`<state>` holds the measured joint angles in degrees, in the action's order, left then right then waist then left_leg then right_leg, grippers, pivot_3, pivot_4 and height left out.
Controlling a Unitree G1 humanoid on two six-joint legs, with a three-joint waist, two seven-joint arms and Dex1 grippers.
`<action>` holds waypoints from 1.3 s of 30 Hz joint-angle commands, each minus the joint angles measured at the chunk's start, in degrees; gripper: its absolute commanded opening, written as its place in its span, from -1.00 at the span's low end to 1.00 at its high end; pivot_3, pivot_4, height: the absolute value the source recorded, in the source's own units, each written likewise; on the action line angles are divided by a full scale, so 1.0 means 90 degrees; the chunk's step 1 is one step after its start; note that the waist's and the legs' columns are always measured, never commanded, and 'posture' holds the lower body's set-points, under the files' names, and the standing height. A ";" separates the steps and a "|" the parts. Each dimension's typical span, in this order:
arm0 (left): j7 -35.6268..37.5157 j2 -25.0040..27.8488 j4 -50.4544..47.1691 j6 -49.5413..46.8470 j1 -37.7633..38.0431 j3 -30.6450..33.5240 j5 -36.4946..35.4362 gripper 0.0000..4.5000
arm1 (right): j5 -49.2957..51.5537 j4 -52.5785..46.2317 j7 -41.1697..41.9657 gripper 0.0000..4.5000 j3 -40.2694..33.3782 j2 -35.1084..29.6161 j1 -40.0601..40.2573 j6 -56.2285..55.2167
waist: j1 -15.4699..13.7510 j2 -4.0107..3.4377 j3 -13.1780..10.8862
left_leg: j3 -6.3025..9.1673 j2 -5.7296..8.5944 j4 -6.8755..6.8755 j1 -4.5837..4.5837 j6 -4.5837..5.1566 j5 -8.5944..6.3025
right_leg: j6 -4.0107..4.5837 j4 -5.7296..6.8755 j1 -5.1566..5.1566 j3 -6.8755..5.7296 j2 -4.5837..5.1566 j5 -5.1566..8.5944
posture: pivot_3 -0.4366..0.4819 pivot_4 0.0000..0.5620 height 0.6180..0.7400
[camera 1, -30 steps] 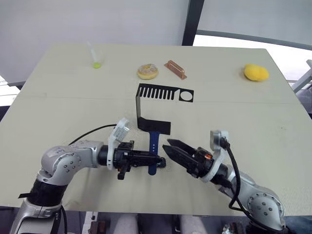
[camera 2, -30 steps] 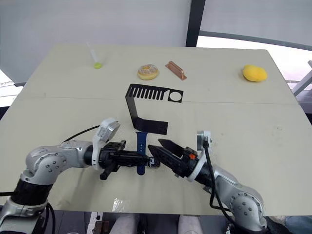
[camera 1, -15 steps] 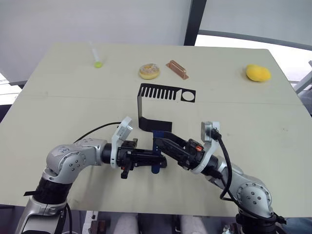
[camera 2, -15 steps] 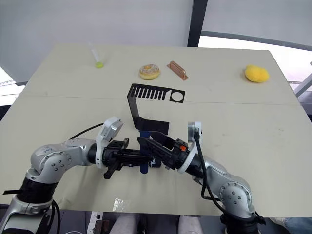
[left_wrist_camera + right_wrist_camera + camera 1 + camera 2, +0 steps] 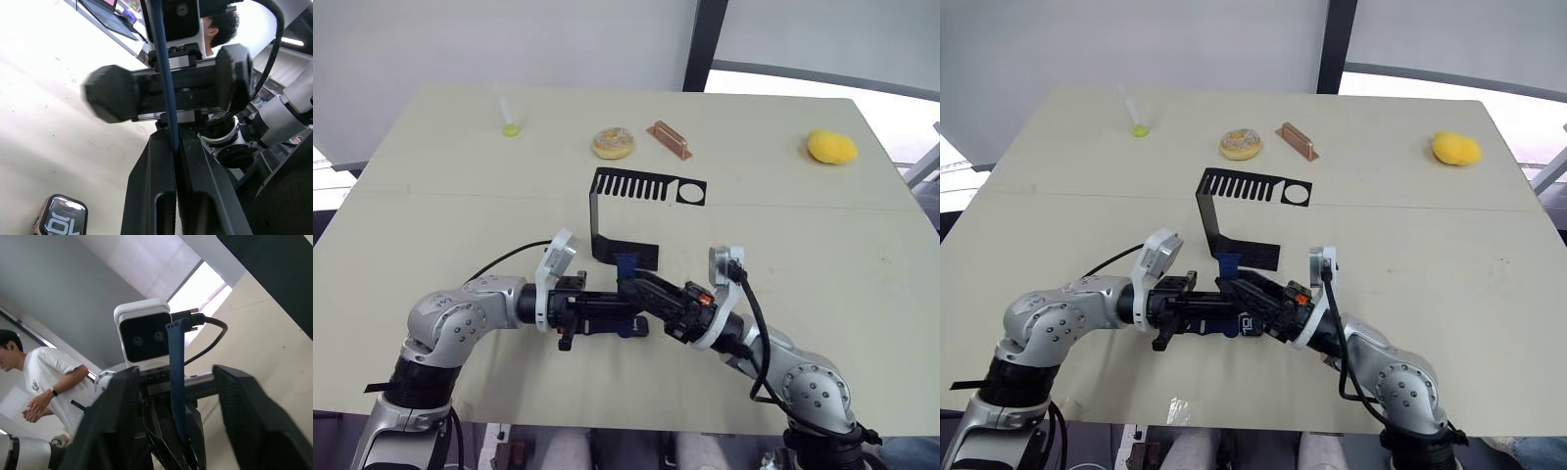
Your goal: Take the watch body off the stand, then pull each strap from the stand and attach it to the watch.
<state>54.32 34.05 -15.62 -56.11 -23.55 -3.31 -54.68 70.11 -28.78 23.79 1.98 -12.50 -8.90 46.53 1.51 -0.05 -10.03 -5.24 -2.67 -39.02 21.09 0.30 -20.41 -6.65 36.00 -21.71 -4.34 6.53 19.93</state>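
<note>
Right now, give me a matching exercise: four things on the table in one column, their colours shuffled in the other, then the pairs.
Things:
1. strap
2. stand
3. bar
4. lemon

Colours:
A. copper
B. yellow
C. navy blue
D. black

Pairs: 1-C, 2-D, 3-A, 4-B

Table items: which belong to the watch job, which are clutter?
Job: stand; blue strap pinched in the left gripper; watch body on the table; right gripper open around the strap.
Clutter: donut; copper bar; yellow object; green-tipped tube.
</note>
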 commanded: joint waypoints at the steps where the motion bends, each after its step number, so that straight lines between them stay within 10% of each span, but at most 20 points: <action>1: 0.0042 -0.0002 -0.0163 0.0064 0.0035 0.0079 0.0000 -1.00 | 0.0224 -0.0073 0.0114 -0.46 -0.0027 0.0029 -0.0060 -0.0060 | 0.0001 0.0000 0.0000 | 0.0000 -0.0001 0.0000 0.0000 0.0000 0.0000 | 0.0000 0.0000 0.0000 0.0000 0.0000 0.0000 | -0.05 -0.47 1.00; 33: -0.0077 -0.0186 -0.0176 0.0154 0.0158 0.0113 0.0197 -1.00 | -0.0029 0.0138 0.0111 -0.46 0.0007 0.0168 -0.0058 -0.0257 | 0.0002 0.0000 0.0000 | 0.0001 0.0000 -0.0002 0.0000 0.0000 0.0000 | 0.0000 0.0002 0.0000 -0.0001 0.0000 0.0000 | -0.05 -0.47 1.00; 39: -0.0120 -0.0229 -0.0203 0.0151 0.0166 0.0122 0.0195 -1.00 | -0.0072 0.0168 0.0191 -0.99 0.0053 0.0146 -0.0050 -0.0232 | 0.0002 0.0000 0.0000 | 0.0001 0.0000 -0.0001 0.0000 0.0000 0.0000 | 0.0000 0.0002 0.0000 -0.0001 0.0000 0.0000 | -0.05 -0.47 1.00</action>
<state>53.07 32.25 -15.65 -55.68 -22.16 -3.02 -52.56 68.99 -26.43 23.98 2.22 -11.25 -9.53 44.95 1.53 -0.04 -10.02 -5.24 -2.67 -39.03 21.09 0.30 -20.41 -6.66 36.02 -21.71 -4.35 6.53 19.93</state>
